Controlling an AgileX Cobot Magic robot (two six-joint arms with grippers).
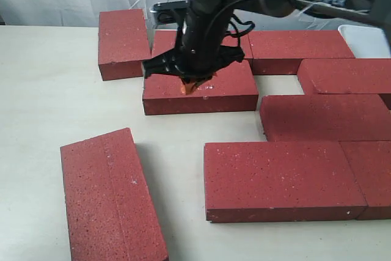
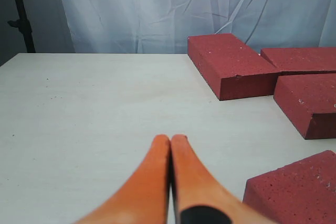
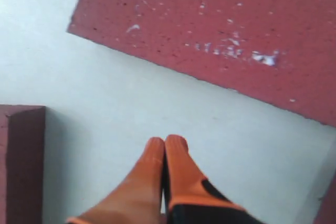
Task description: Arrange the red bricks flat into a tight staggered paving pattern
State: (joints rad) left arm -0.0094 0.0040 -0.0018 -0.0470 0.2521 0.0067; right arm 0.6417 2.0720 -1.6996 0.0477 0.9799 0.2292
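**Nudging a loose brick into the rows with pinched jaws**

The right gripper point(image 1: 189, 87) has its jaws pressed together on nothing, tips pointing down at the centre brick point(image 1: 226, 93), just off 12 o'clock from the exterior view's middle. Whether the tips touch it can't be told. The right wrist view shows them against bare table point(image 3: 131, 114), so they may sit higher than they look.

The red bricks point(image 1: 278, 178) from 1 to 5 o'clock lie flat in staggered rows, with gaps showing. A skewed brick point(image 1: 110, 200) lies at 7 o'clock, well apart. Another point(image 1: 122, 41) at 11 o'clock is near the centre brick's corner.

The step is likely a push, not a pick. Doing it well:
- Set the tips low on the centre brick's 9 o'clock short end.
- Press on the mid-line so the brick doesn't yaw.
- Slide it slowly toward 3 o'clock until the gap closes, since the grainy face will drag.
- Keep the offset against the next row.

The right arm comes in from 2 o'clock with the wrist bent steeply down and the fingers near vertical. The left gripper point(image 2: 170, 148) is also closed and empty, well above bare table with bricks well ahead of its tips. It is not seen in the exterior view.
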